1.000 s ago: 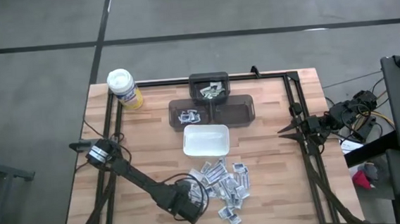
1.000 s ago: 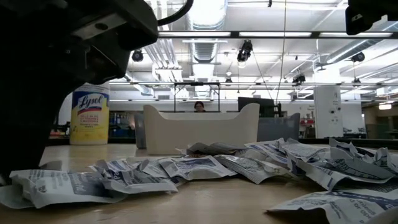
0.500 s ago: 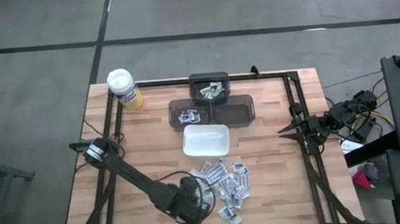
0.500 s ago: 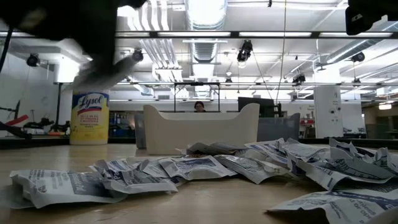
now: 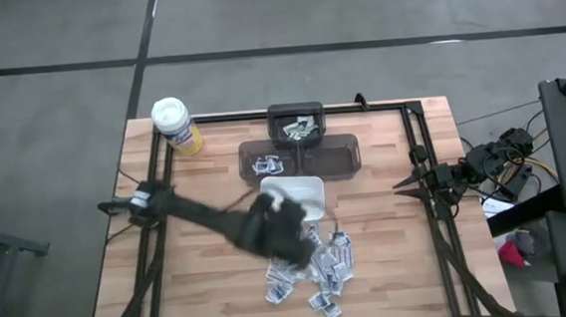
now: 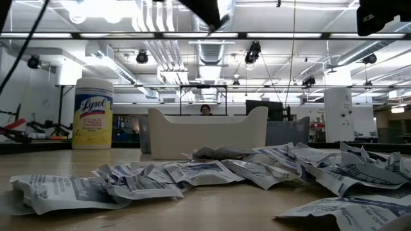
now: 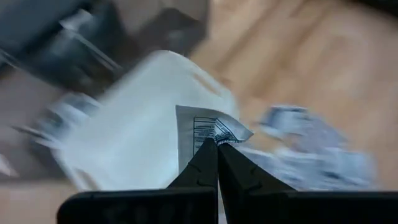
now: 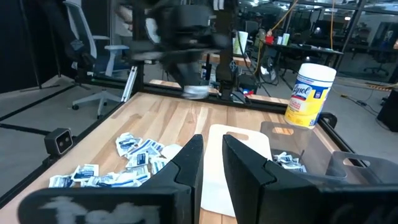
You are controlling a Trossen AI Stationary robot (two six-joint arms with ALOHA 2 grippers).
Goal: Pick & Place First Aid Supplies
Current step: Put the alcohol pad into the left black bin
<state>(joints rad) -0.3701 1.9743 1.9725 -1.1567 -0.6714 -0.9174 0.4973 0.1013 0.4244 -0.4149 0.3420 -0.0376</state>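
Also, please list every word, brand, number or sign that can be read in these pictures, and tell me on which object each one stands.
"Lysol": on the label of the yellow canister, clear in the low view.
Small print under that brand name: too small to read.
Print on the packets on the table: blurred, cannot be read.
Print on the packet held in the left gripper: blurred, cannot be read.
No other readable text.

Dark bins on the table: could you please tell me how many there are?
3, clustered behind the white dish: back bin, left bin, right bin. None seems hidden.
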